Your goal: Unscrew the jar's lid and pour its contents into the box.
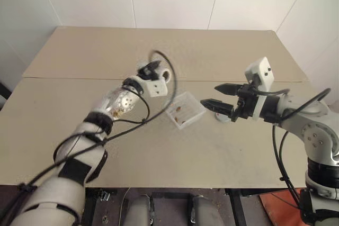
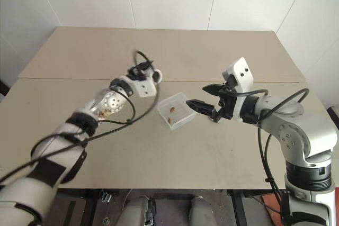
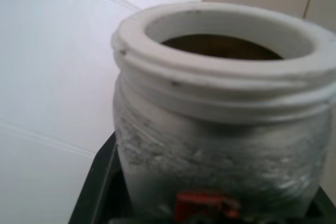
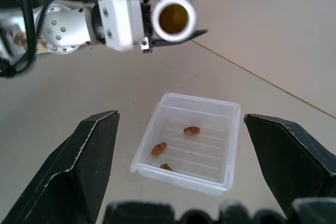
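Observation:
My left gripper (image 4: pixel 179 14) is shut on the whitish jar (image 4: pixel 173 18). It holds the jar lying level above the table, with its open mouth turned toward my right gripper. The jar's rim and red label mark (image 3: pixel 202 203) show close up in the left wrist view. The clear ribbed box (image 4: pixel 210 109) sits on the table between both grippers, holding three brownish-red bits (image 4: pixel 159 148). My right gripper (image 1: pixel 209 94) hovers open just right of the box with nothing between its fingers. A pale rounded edge (image 1: pixel 224 118) on the table under it may be the lid; I cannot tell.
The tan table (image 1: pixel 106 56) has a seam running across it behind the box. A white wall rises beyond the far edge. Black cables (image 1: pixel 159 99) loop from my left arm near the box.

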`<action>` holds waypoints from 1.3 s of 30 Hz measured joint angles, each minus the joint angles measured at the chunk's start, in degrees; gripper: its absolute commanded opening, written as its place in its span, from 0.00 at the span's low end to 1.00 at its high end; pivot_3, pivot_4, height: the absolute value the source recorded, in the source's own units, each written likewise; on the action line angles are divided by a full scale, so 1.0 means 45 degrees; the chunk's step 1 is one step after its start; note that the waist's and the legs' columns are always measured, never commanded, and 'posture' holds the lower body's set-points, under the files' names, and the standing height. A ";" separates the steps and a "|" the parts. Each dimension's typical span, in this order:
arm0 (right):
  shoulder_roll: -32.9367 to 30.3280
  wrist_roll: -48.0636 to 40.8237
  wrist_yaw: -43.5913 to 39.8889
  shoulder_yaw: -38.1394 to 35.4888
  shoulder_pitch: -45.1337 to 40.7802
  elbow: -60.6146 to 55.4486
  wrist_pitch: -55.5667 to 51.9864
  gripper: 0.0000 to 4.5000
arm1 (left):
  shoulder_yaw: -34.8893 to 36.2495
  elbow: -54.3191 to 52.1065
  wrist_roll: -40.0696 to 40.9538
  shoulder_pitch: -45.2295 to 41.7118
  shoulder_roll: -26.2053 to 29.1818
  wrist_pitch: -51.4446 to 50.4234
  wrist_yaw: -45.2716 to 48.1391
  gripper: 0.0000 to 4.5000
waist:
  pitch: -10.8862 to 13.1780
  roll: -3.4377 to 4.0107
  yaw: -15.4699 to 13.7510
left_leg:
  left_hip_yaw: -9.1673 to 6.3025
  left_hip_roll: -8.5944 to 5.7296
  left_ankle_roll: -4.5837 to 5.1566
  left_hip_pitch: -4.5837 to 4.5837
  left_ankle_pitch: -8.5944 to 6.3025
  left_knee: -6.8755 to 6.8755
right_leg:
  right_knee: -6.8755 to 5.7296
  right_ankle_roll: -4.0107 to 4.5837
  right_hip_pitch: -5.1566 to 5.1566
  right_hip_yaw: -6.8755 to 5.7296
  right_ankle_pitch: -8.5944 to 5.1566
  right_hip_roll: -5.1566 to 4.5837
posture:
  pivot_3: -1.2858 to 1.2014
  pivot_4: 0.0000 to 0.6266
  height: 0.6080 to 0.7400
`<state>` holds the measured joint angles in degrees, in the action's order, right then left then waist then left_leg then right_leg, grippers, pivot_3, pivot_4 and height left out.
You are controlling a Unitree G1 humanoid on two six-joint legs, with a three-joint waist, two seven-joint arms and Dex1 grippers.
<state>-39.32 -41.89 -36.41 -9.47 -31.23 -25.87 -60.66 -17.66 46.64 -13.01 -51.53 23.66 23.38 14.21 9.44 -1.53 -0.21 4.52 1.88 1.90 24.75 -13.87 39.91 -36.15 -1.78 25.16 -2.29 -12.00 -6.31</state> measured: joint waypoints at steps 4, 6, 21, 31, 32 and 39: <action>0.0158 0.0008 -0.0021 0.0116 -0.0074 0.0108 0.0218 0.99 | 0.2179 -0.4495 0.4250 0.2239 -0.0364 -0.4820 0.2531 0.43 | -0.0001 0.0001 -0.0030 | -0.0042 -0.0015 0.0057 -0.0005 -0.0033 0.0027 | 0.0003 -0.0021 -0.0029 0.0003 0.0012 0.0005 | 0.52 0.24 1.00; 0.0184 0.0018 -0.0026 0.0229 -0.0117 0.0165 0.0291 0.99 | 0.2906 -0.6090 0.5654 0.2838 -0.0524 -0.6812 0.2906 0.43 | -0.0001 0.0002 -0.0047 | -0.0108 -0.0020 0.0075 -0.0020 -0.0044 0.0041 | 0.0000 -0.0028 -0.0047 0.0007 0.0019 0.0005 | 0.52 0.24 1.00; 0.0468 0.0015 0.0051 0.0529 -0.0452 0.0421 0.0345 1.00 | 0.3651 -0.8077 0.6128 0.5533 -0.1109 -0.8637 0.3067 0.73 | -0.0003 0.0005 -0.0090 | -0.0132 -0.0024 0.0073 -0.0212 -0.0044 0.0031 | 0.0030 -0.0008 -0.0213 0.0011 0.0034 0.0009 | 0.52 0.24 1.00; 0.0446 0.0025 -0.0033 0.0556 -0.0426 0.0439 0.0442 1.00 | 0.4324 -1.0080 0.6366 0.7833 0.0502 -0.8489 0.4335 0.99 | -0.0003 0.0007 0.0061 | -0.0134 0.0002 0.0071 -0.0210 -0.0044 0.0000 | 0.0030 -0.0002 -0.0187 0.0026 0.0033 0.0012 | 0.52 0.24 1.00; 0.0422 0.0034 -0.0100 0.0566 -0.0400 0.0448 0.0494 1.00 | 0.4574 -1.0630 0.6589 0.8228 0.1042 -0.8631 0.4731 0.99 | -0.0003 0.0007 0.0075 | -0.0134 0.0007 0.0070 -0.0211 -0.0044 0.0000 | 0.0031 0.0000 -0.0187 0.0025 0.0033 0.0013 | 0.52 0.24 1.00; -0.0943 0.0305 -0.1248 0.0379 0.0633 0.0608 0.1499 1.00 | 0.7147 -1.3013 0.9286 1.0205 0.4359 -0.9637 0.8248 0.99 | -0.0002 0.0011 -0.0034 | -0.0132 0.0009 0.0069 -0.0215 -0.0046 -0.0005 | 0.0051 0.0006 -0.0192 0.0019 0.0024 0.0004 | 0.52 0.24 1.00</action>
<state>-43.56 -40.52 -42.03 -7.77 -28.38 -23.14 -53.91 14.50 -11.91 28.78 -5.61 43.28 -19.99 51.33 9.43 -1.48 -0.36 3.92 1.92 2.21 23.79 -14.07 39.89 -35.92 -1.76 24.29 -2.21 -11.89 -6.29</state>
